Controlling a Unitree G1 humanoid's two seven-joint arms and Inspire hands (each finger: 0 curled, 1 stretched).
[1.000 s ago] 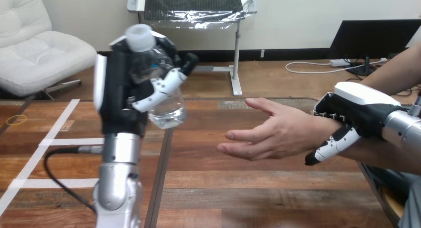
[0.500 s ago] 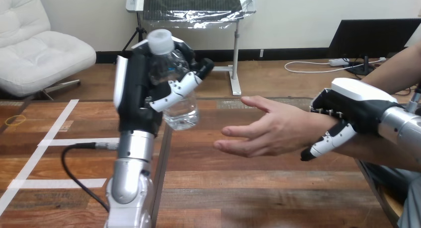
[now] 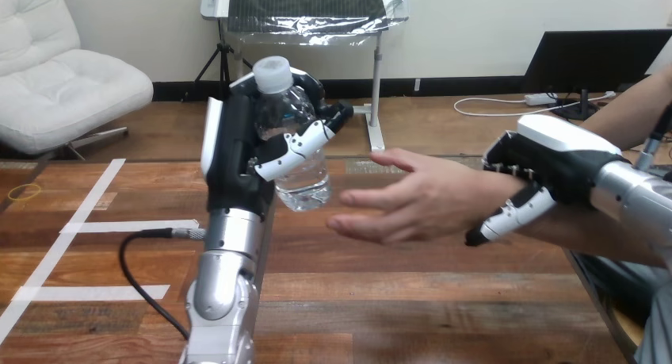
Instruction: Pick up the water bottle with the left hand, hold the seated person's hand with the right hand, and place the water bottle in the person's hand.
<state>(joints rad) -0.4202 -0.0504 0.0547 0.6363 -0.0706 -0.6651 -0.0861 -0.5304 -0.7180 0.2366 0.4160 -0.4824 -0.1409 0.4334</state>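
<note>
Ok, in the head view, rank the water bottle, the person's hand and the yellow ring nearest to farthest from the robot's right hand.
1. person's hand, beside the right hand, which curls round the wrist.
2. water bottle, centre-left, in the left hand.
3. yellow ring, at the far left.

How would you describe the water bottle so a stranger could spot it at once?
Over the wooden table, follow the silver left arm up to the left hand. Its fingers curl round the water bottle, held roughly upright: clear plastic with a white cap, the only bottle in view.
</note>
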